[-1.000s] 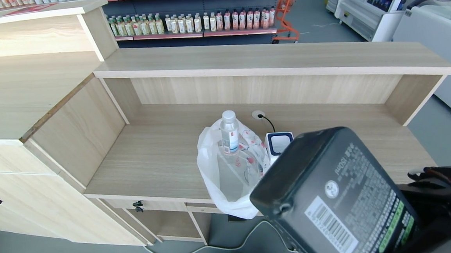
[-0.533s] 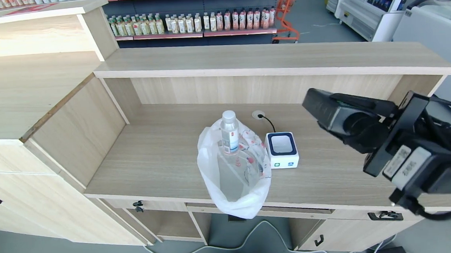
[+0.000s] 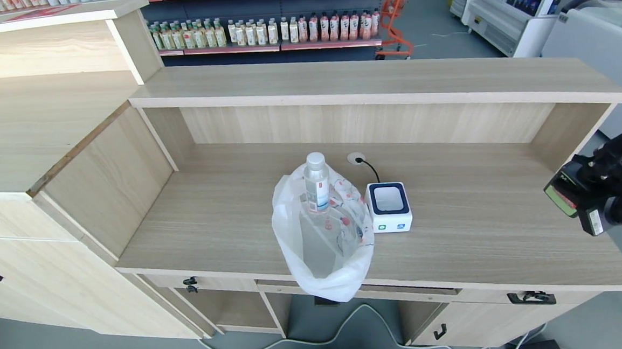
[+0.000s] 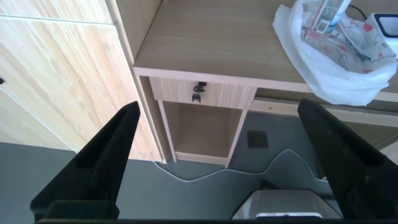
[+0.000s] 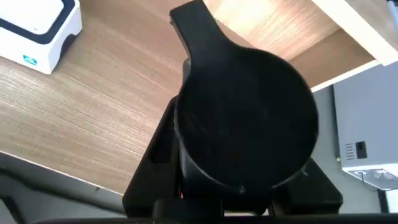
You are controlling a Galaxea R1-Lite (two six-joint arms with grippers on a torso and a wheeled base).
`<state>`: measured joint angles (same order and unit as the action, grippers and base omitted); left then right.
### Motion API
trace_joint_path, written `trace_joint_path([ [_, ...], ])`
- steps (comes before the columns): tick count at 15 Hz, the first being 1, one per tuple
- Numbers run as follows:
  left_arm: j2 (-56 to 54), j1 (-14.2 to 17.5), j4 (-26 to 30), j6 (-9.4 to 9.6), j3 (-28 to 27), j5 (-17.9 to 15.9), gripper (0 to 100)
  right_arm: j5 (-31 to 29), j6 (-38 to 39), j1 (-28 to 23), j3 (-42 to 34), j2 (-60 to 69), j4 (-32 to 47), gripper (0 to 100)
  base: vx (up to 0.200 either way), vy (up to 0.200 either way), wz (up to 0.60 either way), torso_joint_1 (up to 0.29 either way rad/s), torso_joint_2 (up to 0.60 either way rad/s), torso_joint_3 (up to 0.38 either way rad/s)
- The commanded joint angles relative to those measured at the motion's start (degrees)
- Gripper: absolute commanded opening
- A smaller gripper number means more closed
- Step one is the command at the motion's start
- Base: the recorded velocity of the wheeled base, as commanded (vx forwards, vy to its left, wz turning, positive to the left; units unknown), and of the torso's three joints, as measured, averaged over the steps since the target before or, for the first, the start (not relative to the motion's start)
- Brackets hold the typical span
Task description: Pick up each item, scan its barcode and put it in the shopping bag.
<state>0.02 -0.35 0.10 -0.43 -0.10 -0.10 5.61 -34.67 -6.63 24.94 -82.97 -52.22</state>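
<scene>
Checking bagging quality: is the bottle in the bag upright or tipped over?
Upright. In the head view the bottle stands in the bag, its cap pointing up above the rim, beside the scanner.

Cut by the right edge of the head view: arm holding the black pack [image 3: 574, 197], its print too small to read. Cut by the right wrist view's edge: scanner [image 5: 32, 25]. By the left wrist view's edge: shopping bag [image 4: 329, 65].

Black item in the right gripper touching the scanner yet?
Apart. Head view: the scanner sits by the bag; the black item hangs at the right end of the counter, with bare wood between them.
</scene>
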Motion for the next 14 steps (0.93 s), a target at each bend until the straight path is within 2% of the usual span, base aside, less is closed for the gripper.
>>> trace_joint_path([
  [1, 0.0, 0.0, 0.0, -0.01, 0.0, 0.0, 100, 0.5, 0.9, -0.2, -0.1, -5.0, -2.8, 0, 0.0, 0.0, 0.0, 0.0, 0.0, 0.0],
  [2, 0.0, 0.0, 0.0, -0.01, 0.0, 0.0, 100, 0.6, 0.7, -0.2, -0.2, -5.4, -5.5, 0, 0.0, 0.0, 0.0, 0.0, 0.0, 0.0],
  [4, 0.0, 0.0, 0.0, -0.01, 0.0, 0.0, 100, 0.9, 0.7, -0.9, -0.2, -5.8, -6.0, 0, 0.0, 0.0, 0.0, 0.0, 0.0, 0.0],
  [6, 0.0, 0.0, 0.0, -0.01, 0.0, 0.0, 100, 4.8, 2.6, -1.2, -0.2, -6.3, -6.0, 0, 0.0, 0.0, 0.6, 0.002, 0.0, -0.002],
  [9, 0.0, 0.0, 0.0, -0.01, 0.0, 0.0, 100, 5.5, 4.3, 0.5, 0.2, -8.3, -6.6, 0, 0.0, 0.0, 0.6, 0.002, 0.0, 0.004],
  [10, 0.0, 0.0, 0.0, -0.01, 0.0, 0.0, 100, 5.9, 6.5, 1.1, 0.7, -9.3, -6.8, 0, 0.0, 0.0, 0.6, 0.007, 0.0, 0.002],
  [12, 0.0, 0.0, 0.0, -0.01, 0.0, 0.0, 100, 8.9, 13.0, 2.3, 2.0, -11.4, -6.4, 0, 0.0, 0.0, 0.0, 0.0, 0.0, 0.0],
  [14, 0.0, 0.0, 0.0, -0.01, 0.0, 0.0, 100, 14.5, 24.3, 4.0, 4.6, -16.1, -6.9, 0, 0.0, 0.0, 0.0, 0.0, 0.0, 0.0],
])
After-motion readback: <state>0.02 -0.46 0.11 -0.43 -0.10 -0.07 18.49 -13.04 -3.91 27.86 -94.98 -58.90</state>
